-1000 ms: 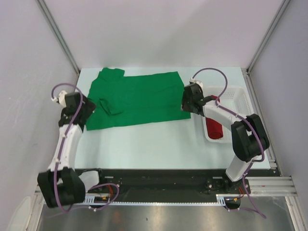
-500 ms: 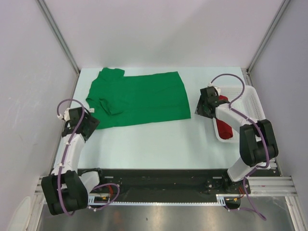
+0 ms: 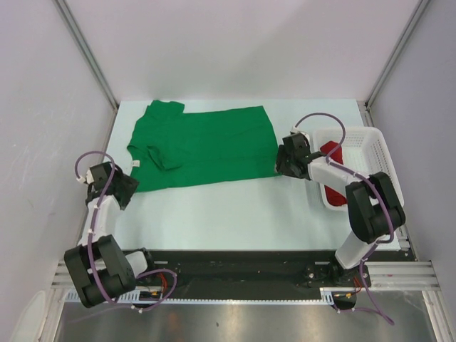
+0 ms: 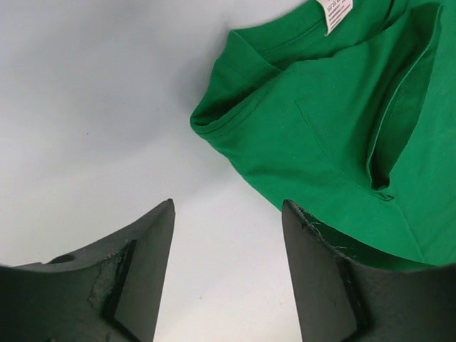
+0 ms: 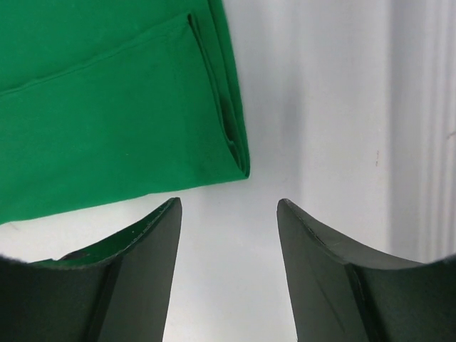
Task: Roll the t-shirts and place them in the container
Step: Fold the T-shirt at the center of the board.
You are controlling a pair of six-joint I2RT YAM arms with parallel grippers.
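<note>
The bright green cloth t-shirt point(image 3: 214, 146) lies spread flat on the far half of the pale table top point(image 3: 235, 206), reaching from the left side past the middle, with its small white neck label point(image 4: 336, 11) at the left end. To its right, at the table's right edge and apart from the shirt, stands the white plastic mesh basket point(image 3: 356, 132). Inside it lies the red rolled cloth t-shirt point(image 3: 332, 194); the right arm hides its middle, so it perhaps runs front to back. The right gripper point(image 5: 228, 206) is between the green shirt's near right corner and the basket. The left gripper point(image 4: 228, 214) is over bare table just beside the shirt's near left corner.
</note>
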